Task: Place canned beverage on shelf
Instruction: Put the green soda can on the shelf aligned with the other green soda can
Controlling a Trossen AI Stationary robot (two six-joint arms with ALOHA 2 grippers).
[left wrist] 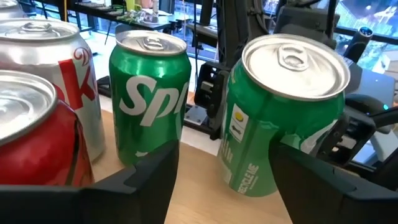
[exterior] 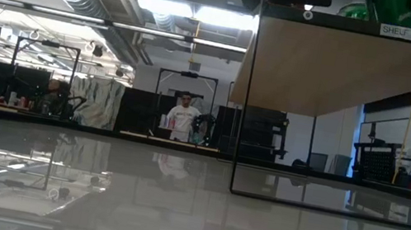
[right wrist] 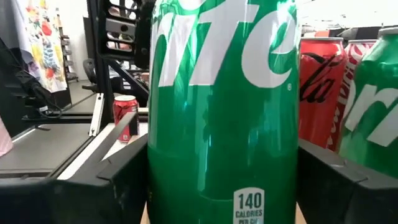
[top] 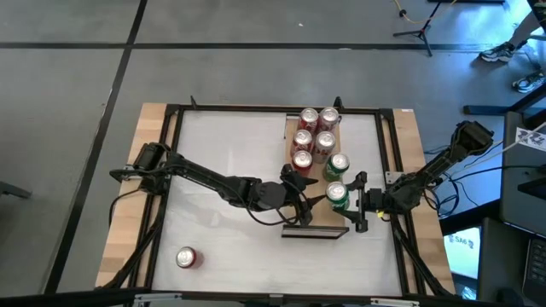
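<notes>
On the light-wood shelf [top: 317, 223], which runs from the table's far edge toward its middle on the right half, a green Sprite can [top: 336, 195] stands at the near end of the row, with the right tool [top: 357, 207] pinching it between its two dark fingers [right wrist: 121, 174] from the right-edge side. The left tool [top: 300, 193] sits just beside that can on its other side, its fingers [left wrist: 140, 177] spread with nothing between them. A second green Sprite can [top: 339, 164] stands just behind it, and behind that five cola cans [top: 313, 135] crowd the far end of the shelf. One more red can [top: 186, 257] stands on the white table [top: 230, 153] near the near-left corner, well apart from the rest.
</notes>
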